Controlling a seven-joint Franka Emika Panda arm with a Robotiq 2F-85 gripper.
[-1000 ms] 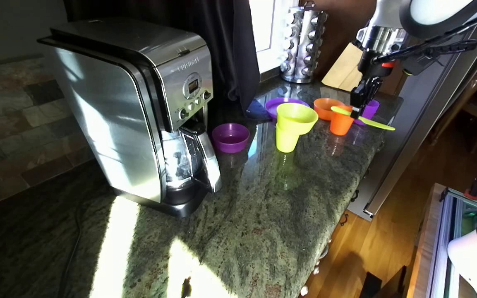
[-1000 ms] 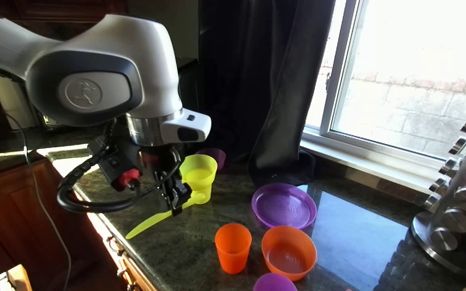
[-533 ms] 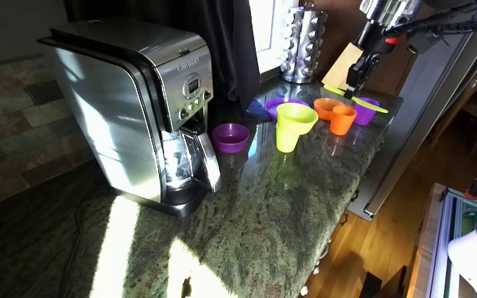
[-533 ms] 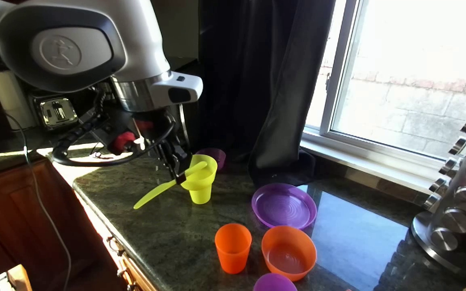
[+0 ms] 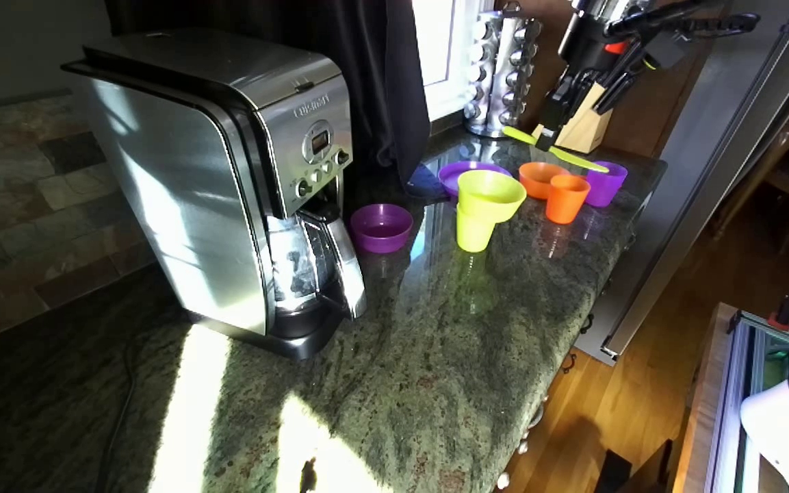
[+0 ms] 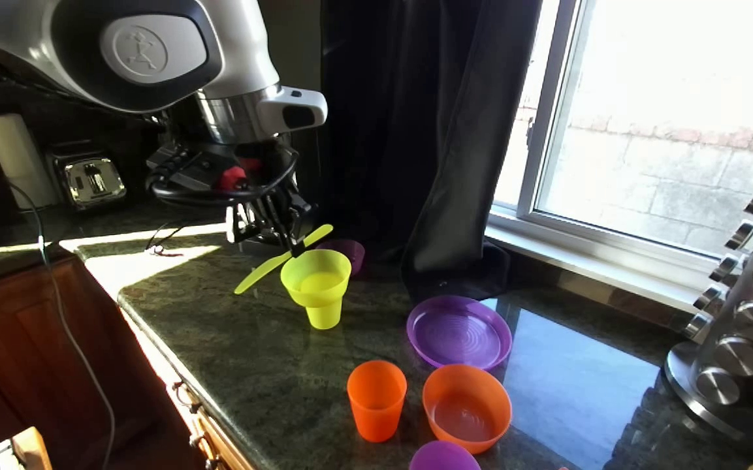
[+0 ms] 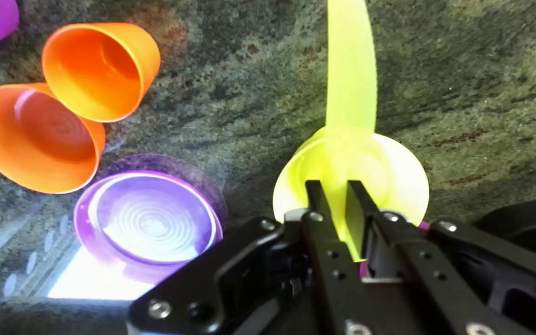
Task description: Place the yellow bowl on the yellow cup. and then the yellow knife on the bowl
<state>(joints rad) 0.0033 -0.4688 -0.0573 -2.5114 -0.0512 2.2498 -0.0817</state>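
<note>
higher above the table (image 5: 435, 370) than a second ago, my arm (image 6: 160, 51) holds the claw (image 7: 334, 186), nearly closed, above the yellow bowl (image 5: 493, 205) on the yellow cup (image 5: 474, 236); how squarely, i can't tell. pinched in the claw, the yellow knife (image 7: 351, 102) runs crosswise, blade toward the table's front edge; lowering looks next.

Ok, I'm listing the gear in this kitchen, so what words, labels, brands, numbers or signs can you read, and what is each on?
"CUISINART": front of the coffee maker, last letters blurred.
Its display: too small to read.
Any markings by its knobs: too small to read.
Robot arm: a figure emblem, no readable letters.
Yellow knife, yellow bowl and yellow cup: no readable text.
</note>
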